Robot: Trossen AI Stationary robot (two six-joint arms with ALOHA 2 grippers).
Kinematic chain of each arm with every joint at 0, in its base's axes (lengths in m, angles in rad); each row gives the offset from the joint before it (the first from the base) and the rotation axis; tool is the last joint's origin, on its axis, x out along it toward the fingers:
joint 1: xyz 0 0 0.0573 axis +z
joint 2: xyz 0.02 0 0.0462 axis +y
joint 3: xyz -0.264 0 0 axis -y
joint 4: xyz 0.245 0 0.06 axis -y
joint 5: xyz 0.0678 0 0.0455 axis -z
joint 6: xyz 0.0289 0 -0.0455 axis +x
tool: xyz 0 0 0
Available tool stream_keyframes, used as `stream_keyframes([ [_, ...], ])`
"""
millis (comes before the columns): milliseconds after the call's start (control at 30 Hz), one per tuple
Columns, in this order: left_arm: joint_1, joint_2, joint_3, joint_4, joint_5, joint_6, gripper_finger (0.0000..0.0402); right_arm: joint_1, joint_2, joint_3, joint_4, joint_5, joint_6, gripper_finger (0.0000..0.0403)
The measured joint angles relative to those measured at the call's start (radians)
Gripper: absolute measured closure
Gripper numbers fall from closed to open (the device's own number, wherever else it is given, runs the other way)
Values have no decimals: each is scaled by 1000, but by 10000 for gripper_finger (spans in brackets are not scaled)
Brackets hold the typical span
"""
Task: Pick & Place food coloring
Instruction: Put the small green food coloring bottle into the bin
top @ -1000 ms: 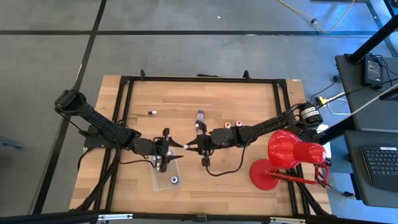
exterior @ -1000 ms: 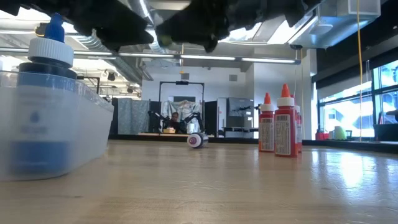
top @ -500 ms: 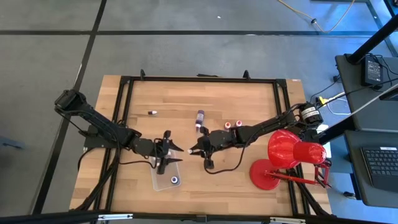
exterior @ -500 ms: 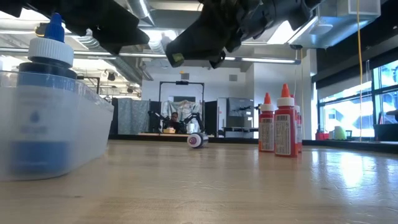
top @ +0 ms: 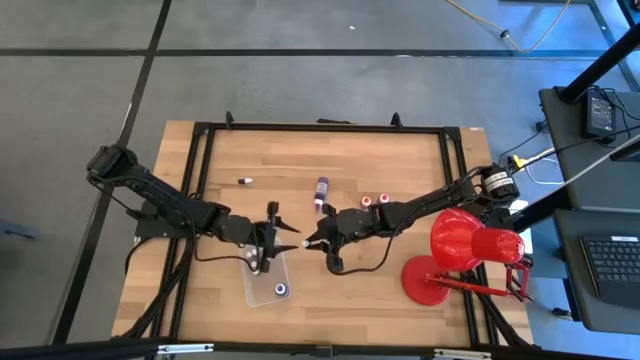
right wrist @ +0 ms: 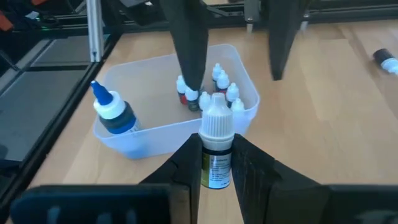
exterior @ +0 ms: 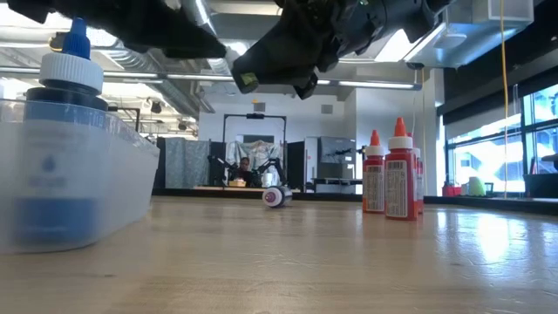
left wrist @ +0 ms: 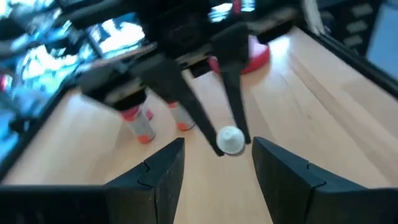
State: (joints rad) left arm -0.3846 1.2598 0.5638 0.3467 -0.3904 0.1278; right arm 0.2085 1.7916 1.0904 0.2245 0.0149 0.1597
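Note:
A small food coloring bottle (right wrist: 216, 163) with a white cap is held above the table by my right gripper (top: 310, 242), which is shut on it, just beyond the clear tray's (top: 262, 287) far right corner. My left gripper (top: 281, 240) hangs open over the tray's far end, facing the bottle's cap (left wrist: 231, 139); its fingers (right wrist: 189, 43) stand short of the cap. In the tray stand several tiny bottles (right wrist: 214, 87) and a bigger blue one (right wrist: 115, 116). A purple bottle (top: 321, 189) lies on the table, and two red-capped ones (top: 375, 200) stand on it. My right gripper pinches the bottle's body (right wrist: 215, 174) between its two fingers, with the white cap (right wrist: 216, 118) sticking out past the fingertips. The fingers come slanting down from the table's right. The bottle is lifted clear of the table and the tray.
A red desk lamp (top: 462, 250) stands at the right near corner. A tiny bottle (top: 245, 181) lies far left on the wood. A black frame (top: 320, 127) runs round the table's edges. Bare wood shows between the tray and the lamp.
My left gripper has moved a little toward the table's right, closer to the held bottle, and has rolled about its own line. My right gripper has come down a little and shifted slightly, and has rolled and tipped, the bottle turning with it. The openings look unchanged.

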Motion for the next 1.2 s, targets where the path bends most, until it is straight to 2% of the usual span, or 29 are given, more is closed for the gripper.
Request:
stream_keyframes([
  [133, 2, 0, 22, -48, 16, 177, 217, 0, 0, 0, 1, -44, 32, 326],
  [300, 2, 0, 25, -64, 17, 439, 217, 0, 0, 0, 1, -46, 76, 326],
  [467, 3, 0, 25, -63, 28, 599, 217, -1, 0, 0, 2, -46, 131, 326],
  [667, 69, 0, 74, -127, 212, 556, 217, -1, 0, 0, -1, -46, 183, 326],
  [867, 110, 0, 133, -245, 303, 570, 217, -1, 0, 0, -5, -46, 222, 326],
  [1033, 114, 41, 154, -253, 334, 604, 217, -3, 0, 0, -3, -86, 246, 326],
  [1200, 114, 143, 205, -256, 335, 627, 217, -2, 0, 0, -7, -99, 257, 325],
])
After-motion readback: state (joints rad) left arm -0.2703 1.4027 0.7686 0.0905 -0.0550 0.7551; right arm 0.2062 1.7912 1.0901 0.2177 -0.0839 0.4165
